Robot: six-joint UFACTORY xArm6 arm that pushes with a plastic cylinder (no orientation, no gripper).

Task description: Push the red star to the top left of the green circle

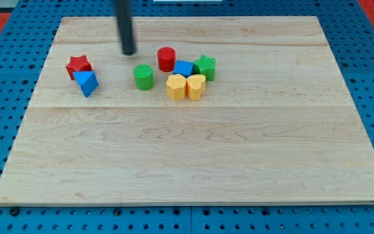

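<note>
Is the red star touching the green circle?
No: the red star sits apart, at the view's left of the green circle, beside a blue triangle.

The board [193, 149] is pale wood with fine grain lines, smooth and not shiny. The red star [78, 65], the blue triangle [87, 82] and the green circle [143, 77] look like smooth, matt plastic. The rod above my tip [129, 52] is dark and dull. The blue base [5, 78] around the board is full of little holes.
</note>
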